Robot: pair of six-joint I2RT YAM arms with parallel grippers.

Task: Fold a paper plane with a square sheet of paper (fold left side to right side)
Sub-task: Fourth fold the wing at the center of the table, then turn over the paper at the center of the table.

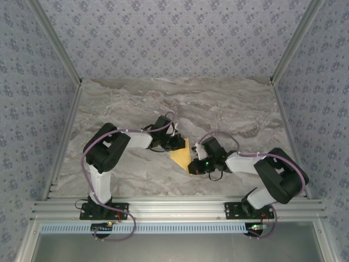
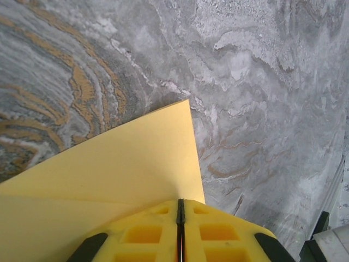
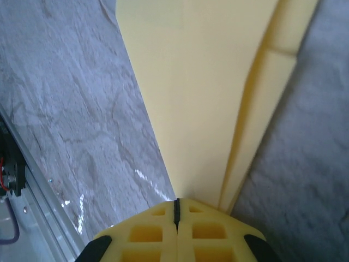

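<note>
The paper (image 1: 180, 157) sits roughly mid-table (image 1: 234, 109), a touch toward 6 o'clock from the centre, right between the two arms. The left gripper (image 1: 175, 143) presses on it at the paper's 11 o'clock corner and the right gripper (image 1: 192, 165) presses on it at the 5 o'clock end, so they're on opposite ends of the sheet.

Both are closed tight. In each wrist view the yellow fingers (image 2: 155, 218) meet with just a hairline seam between them, and the paper runs under the closed fingertips. Each one presses on the paper from above without gripping it.

Why hold it down like that? My guess is that pressing on two opposite ends gives control of the whole sheet, so it can't skate around on the slick marble while one side gets carried over to the other. One gripper can act as the anchor while the other does the swinging.

From the right wrist you can see it's not a flat single layer. There's a second edge running along the 3 o'clock side, like a flap doubled over. It looks lifted a little off the table to me, but that's honestly hard to tell from these angles. It's no plane yet, so I'd call it early-to-middle folds.
</note>
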